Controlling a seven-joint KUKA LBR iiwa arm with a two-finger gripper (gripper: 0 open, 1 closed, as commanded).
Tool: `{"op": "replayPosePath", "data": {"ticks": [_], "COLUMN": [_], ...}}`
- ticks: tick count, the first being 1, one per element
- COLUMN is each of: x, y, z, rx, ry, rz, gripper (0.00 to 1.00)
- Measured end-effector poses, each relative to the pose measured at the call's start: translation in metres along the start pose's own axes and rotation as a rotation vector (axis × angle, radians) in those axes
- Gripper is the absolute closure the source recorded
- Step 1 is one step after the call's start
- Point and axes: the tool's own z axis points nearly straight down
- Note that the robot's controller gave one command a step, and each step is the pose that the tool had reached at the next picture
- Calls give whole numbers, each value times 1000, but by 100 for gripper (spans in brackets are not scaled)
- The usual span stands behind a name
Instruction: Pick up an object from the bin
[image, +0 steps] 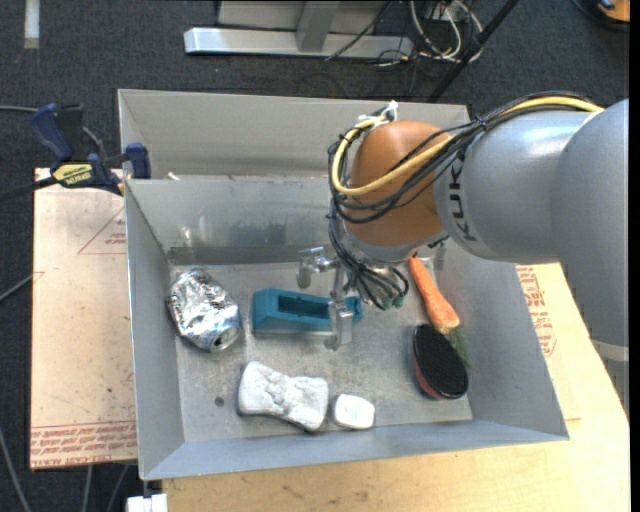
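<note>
Masking one end of the teal block (285, 312), the tool (332, 293) seems spread.

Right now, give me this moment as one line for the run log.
pincer: open | position: over right end of teal block, middle of bin | held: nothing | nearby: crushed foil can, orange carrot

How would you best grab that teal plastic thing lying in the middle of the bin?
Probably from above, pinching the teal plastic thing across its narrow width, near its middle. It lies flat and long from left to right, so its two long sides offer roughly parallel faces. The gripper, fingers open, hangs over its right end.
</note>
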Motion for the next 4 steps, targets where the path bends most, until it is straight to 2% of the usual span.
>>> {"op": "replayPosePath", "data": {"ticks": [1, 2, 3, 4], "x": [-23, -23, -33, -33], "y": [-1, -1, -5, -5], "z": [45, 45, -66, -66], "rx": [0, 0, -1, -1], "ry": [-7, -7, -4, -4], "rz": [8, 9, 39, 40], "gripper": [100, 100, 100, 100]}}
